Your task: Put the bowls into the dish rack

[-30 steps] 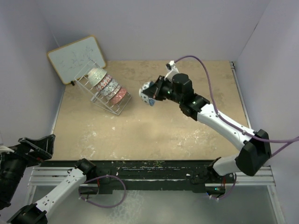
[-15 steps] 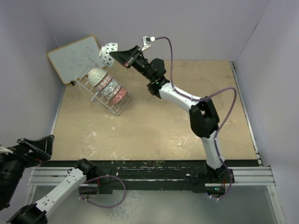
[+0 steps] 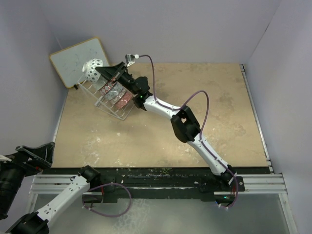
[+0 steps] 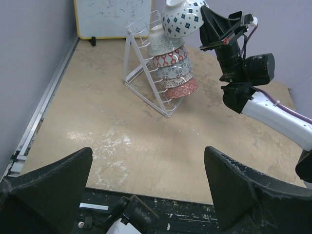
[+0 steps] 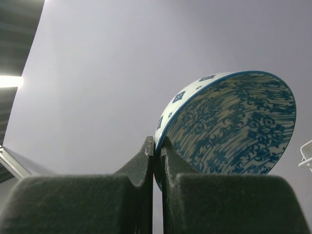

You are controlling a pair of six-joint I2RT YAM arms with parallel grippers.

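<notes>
A white bowl point(image 3: 91, 69) with blue diamonds outside and a blue-patterned inside point(image 5: 234, 126) hangs over the upper end of the white wire dish rack point(image 3: 103, 103). My right gripper point(image 3: 103, 72) is shut on its rim, which sits pinched between the fingertips point(image 5: 157, 146). Several patterned bowls point(image 4: 171, 68) stand on edge in a row in the dish rack point(image 4: 141, 73), just below the held bowl point(image 4: 183, 19). Far back at the near left edge, my left gripper point(image 4: 146, 190) is open and holds nothing.
A wood-framed whiteboard point(image 3: 73, 59) leans against the back left wall right behind the rack. The right arm point(image 3: 183, 124) stretches diagonally across the tan tabletop point(image 3: 195, 97). Purple walls close in the left, back and right sides.
The right arm has swung left from mid-table with the bowl, bringing it above the rack's upper end. The left arm has stayed still.
</notes>
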